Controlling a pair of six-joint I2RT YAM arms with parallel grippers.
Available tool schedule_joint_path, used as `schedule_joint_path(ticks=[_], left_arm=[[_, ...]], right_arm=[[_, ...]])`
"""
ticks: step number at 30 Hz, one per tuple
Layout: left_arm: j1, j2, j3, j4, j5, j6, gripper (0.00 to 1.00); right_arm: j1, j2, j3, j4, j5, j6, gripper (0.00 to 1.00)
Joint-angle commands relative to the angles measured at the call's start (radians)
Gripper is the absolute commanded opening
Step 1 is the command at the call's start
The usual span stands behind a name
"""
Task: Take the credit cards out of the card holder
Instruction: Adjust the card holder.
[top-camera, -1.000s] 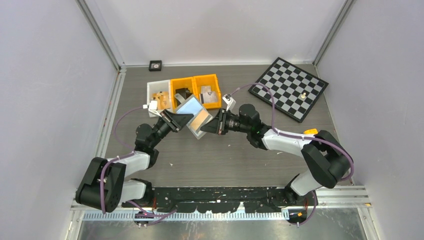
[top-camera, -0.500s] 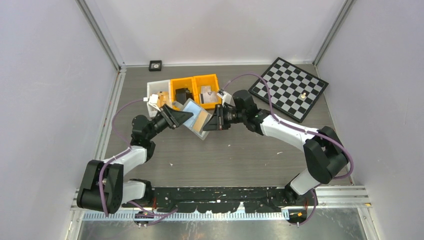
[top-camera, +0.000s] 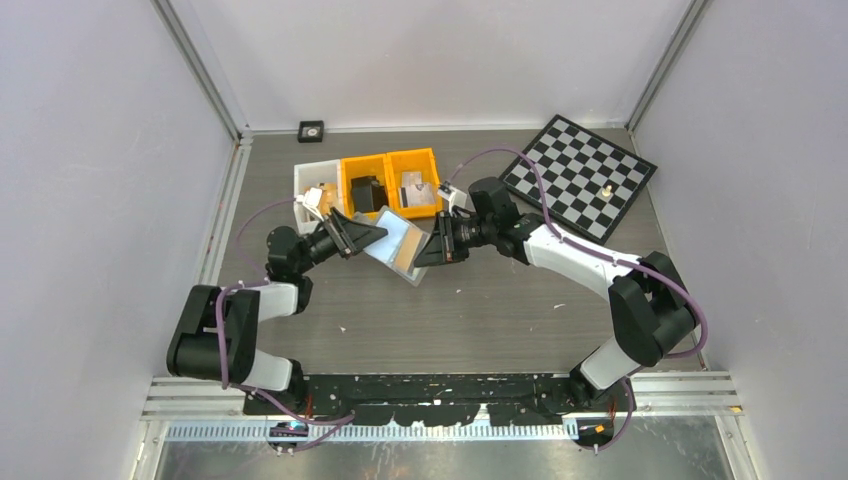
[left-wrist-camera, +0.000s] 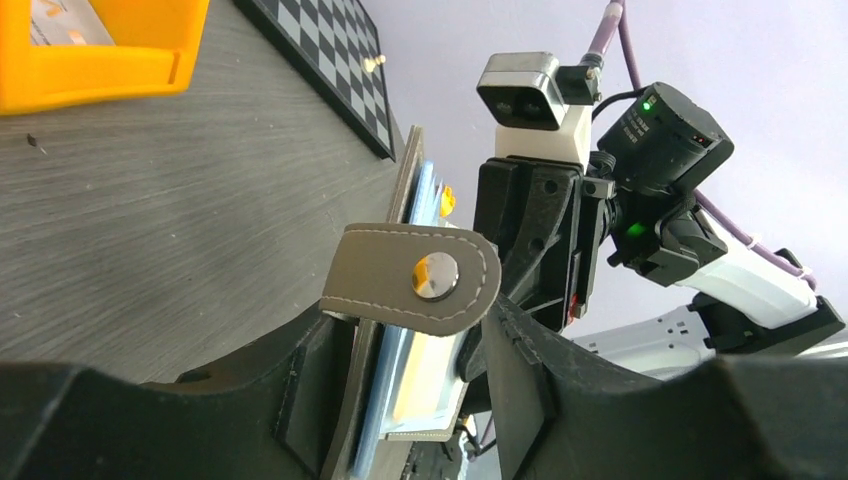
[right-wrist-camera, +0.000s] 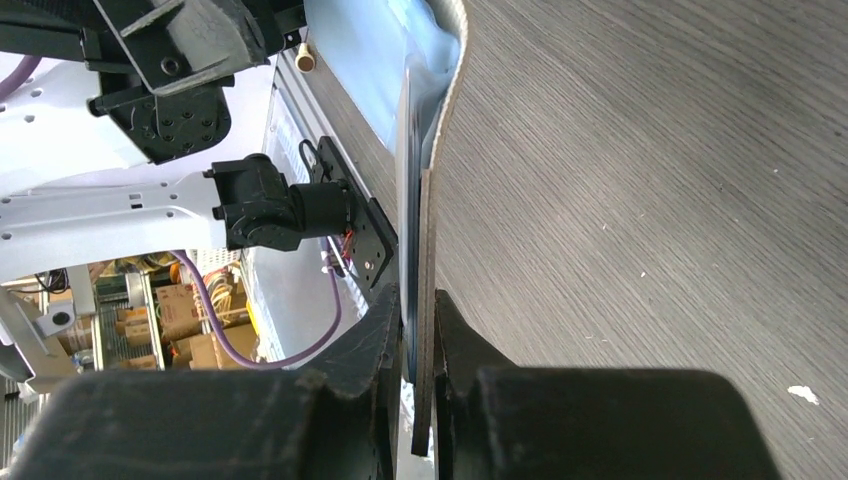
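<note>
**Cards not yet out: holder held up between both hands**

- Card holder (top-camera: 398, 244) is off the surface (top-camera: 470, 310), tilted, spanning the gap between the left hand (top-camera: 366, 236) and the right hand (top-camera: 428, 250).
- Credit cards (top-camera: 392, 233) are both seated in the holder. From above, a pale blue face and a tan one show side by side. From the left wrist, the pale blue edges sit stacked inside the grey cover. Neither card looks drawn clear.
- Left hand: fingers straddle the end with the tab (left-wrist-camera: 415, 272), one on each side of the holder. They stand close against it, but I cannot tell whether they are pressing.
- Right hand: fingers pinched tight on the holder's opposite thin edge, with the cover and a pale blue card edge between them.
- Judgement: the task is early. The holder is picked up and steadied, and the tab appears unfastened and free. Both cards are left to pull out and set down.
- Writing: none legible. The snap stud (left-wrist-camera: 437, 276) on the tab is plain metal. The card faces show glare only. The orange bins (top-camera: 400, 180) beyond the hands and the chessboard (top-camera: 580, 175) past the right hand carry no readable label.
</note>
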Motion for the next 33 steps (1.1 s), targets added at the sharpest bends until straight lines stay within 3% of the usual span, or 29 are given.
schedule_joint_path(ticks=[1,7,9,10,13,15,19,24,28,33], left_arm=[[-0.014,0.040,0.051,0.119,0.065,-0.045,0.49],[-0.037,0.033,0.063,0.110,0.073,-0.020,0.19],[-0.040,0.026,0.064,0.085,0.071,-0.004,0.06],[-0.040,0.024,0.064,0.078,0.067,0.001,0.01],[-0.040,0.023,0.050,0.083,0.040,-0.005,0.00],[-0.037,0.030,0.036,0.130,0.019,-0.029,0.00],[-0.028,0.076,0.018,0.302,0.003,-0.124,0.00],[-0.015,0.076,0.000,0.310,-0.037,-0.154,0.00],[-0.014,0.024,-0.035,0.310,-0.097,-0.121,0.00],[-0.014,-0.037,-0.077,0.301,-0.156,-0.093,0.00]], right_arm=[[0.000,-0.015,0.044,0.010,-0.036,-0.022,0.01],[-0.002,-0.009,0.046,0.010,-0.019,-0.021,0.06],[-0.004,-0.014,0.039,0.019,0.005,-0.021,0.19],[-0.006,-0.020,0.027,0.036,0.021,-0.017,0.31],[-0.007,-0.063,-0.038,0.146,0.055,0.014,0.57],[-0.007,-0.085,-0.075,0.213,0.063,0.044,0.61],[-0.008,-0.110,-0.133,0.335,0.082,0.097,0.62],[-0.007,-0.108,-0.200,0.511,0.090,0.168,0.57],[-0.008,-0.137,-0.235,0.547,0.121,0.170,0.48],[-0.014,-0.177,-0.247,0.518,0.166,0.153,0.26]])
